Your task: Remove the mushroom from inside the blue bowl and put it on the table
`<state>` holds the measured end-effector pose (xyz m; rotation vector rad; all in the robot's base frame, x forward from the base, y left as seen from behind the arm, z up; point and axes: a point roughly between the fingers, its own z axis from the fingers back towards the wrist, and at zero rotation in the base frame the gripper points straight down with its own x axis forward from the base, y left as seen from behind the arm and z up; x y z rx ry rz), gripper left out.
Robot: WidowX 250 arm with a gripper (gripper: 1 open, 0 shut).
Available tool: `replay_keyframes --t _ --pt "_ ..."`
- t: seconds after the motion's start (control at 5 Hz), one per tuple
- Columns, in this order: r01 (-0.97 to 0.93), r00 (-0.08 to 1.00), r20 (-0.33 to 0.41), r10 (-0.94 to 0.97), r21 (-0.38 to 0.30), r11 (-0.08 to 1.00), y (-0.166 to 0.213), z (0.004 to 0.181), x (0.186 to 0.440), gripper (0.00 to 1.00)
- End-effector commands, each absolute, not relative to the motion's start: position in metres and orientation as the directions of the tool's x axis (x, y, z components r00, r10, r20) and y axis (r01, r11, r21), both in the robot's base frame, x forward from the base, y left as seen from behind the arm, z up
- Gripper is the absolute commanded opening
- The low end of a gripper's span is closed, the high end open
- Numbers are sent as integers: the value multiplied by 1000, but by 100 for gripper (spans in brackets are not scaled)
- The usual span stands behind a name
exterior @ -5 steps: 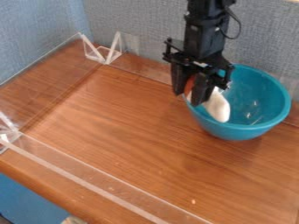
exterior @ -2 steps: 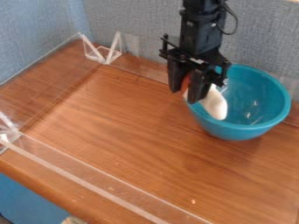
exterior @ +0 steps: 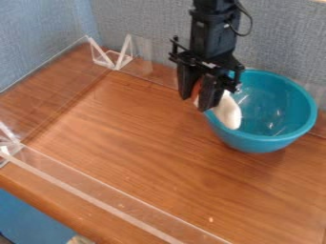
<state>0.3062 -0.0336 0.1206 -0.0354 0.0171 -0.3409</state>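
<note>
Surroundings: low clear acrylic walls point(exterior: 76, 181) edging the table point(exterior: 114, 133); two clear triangular brackets point(exterior: 114, 52) at the far wall, well left of the blue bowl point(exterior: 283, 129); blue-grey textured backdrop point(exterior: 51, 33) behind. Nothing on the bare wood left of the bowl, no obstacle there. No brand, label or legible writing visible anywhere.

Mushroom point(exterior: 228, 112): small, rounded, smooth, slightly glossy; cap orange-red, stem cream-white. Position: over the bowl's left rim, lower end about level with the rim, apparently clear of the bowl floor, though contact with the rim not resolvable. Bowl: deep, glossy teal-blue, near the right edge of the table.

Gripper point(exterior: 216, 97): black, pointing straight down, jaws partly closed around the mushroom's upper part, holding it. Dark arm column rising above the bowl's left side.
</note>
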Motion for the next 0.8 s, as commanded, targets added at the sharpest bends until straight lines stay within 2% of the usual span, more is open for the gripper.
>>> replay_keyframes --t 0.0,0.6 --pt "328 940 107 -325 -7 945 -25 158 313 0" --pt "329 938 116 -328 7 944 -6 166 318 0"
